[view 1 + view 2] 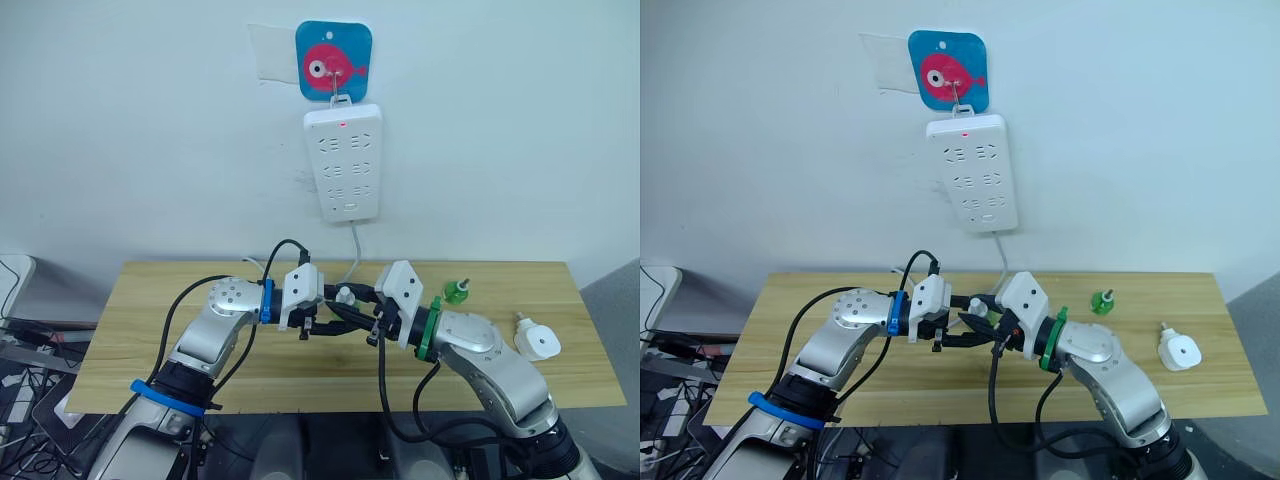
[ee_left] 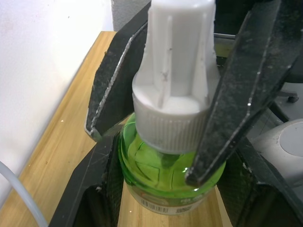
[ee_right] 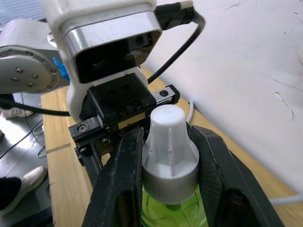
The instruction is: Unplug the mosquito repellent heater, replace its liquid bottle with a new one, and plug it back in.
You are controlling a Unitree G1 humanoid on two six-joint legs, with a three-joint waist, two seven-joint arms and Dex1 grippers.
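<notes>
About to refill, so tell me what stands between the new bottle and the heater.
The new bottle has its white cap still on, clamped by the right claw; the left claw holds its body. The heater lies on the table, the old bottle standing apart from it.

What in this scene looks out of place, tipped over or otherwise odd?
The white heater lies unplugged on the table near its right edge, away from the wall power strip. An uncapped green bottle stands alone behind the right arm. Nothing looks spilled or broken.
</notes>
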